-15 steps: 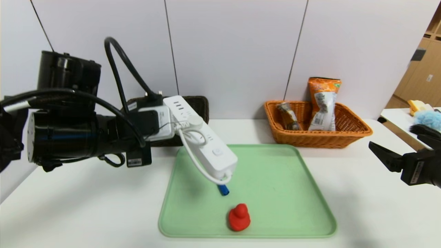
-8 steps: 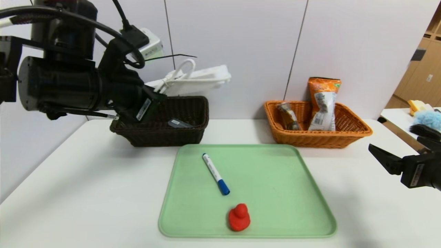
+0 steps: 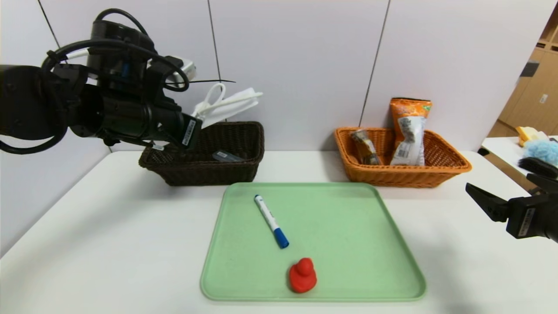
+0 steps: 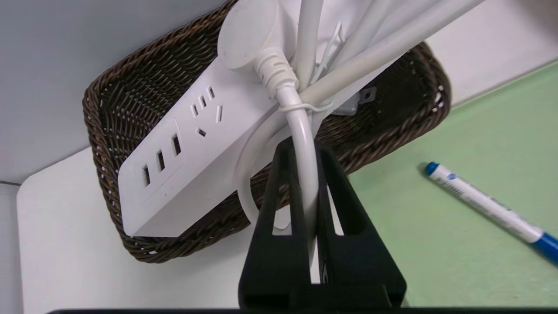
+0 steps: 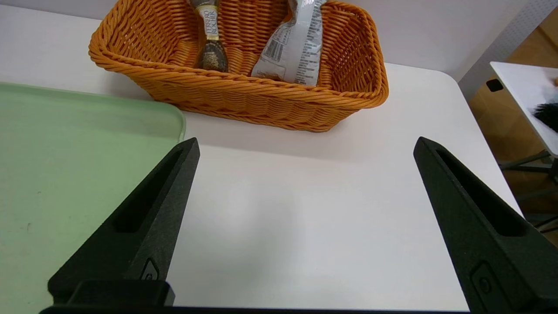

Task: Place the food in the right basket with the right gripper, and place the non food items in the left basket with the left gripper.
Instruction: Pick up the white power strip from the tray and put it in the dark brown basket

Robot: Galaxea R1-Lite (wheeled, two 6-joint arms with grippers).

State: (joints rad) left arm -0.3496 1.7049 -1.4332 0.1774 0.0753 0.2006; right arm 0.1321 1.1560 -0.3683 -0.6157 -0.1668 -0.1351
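Note:
My left gripper (image 3: 198, 118) is shut on the cord of a white power strip (image 3: 233, 104) and holds it in the air above the dark brown left basket (image 3: 244, 168). In the left wrist view the gripper (image 4: 301, 150) pinches the white cord and the power strip (image 4: 192, 144) hangs over the brown basket (image 4: 113, 96). A blue-capped marker (image 3: 271, 220) and a red toy duck (image 3: 302, 275) lie on the green tray (image 3: 362, 244). My right gripper (image 3: 473, 192) is open and empty at the table's right edge, short of the orange right basket (image 3: 449, 168).
The orange basket (image 5: 244, 100) holds an orange snack bag (image 3: 409, 131) and a chocolate pack (image 3: 364, 147). A small grey item (image 3: 224, 155) lies inside the brown basket. A second table with objects (image 3: 534, 144) stands at far right.
My left arm has lifted the power strip off the tray and swung it back and left over the brown basket, uncovering the marker. The right arm has not moved.

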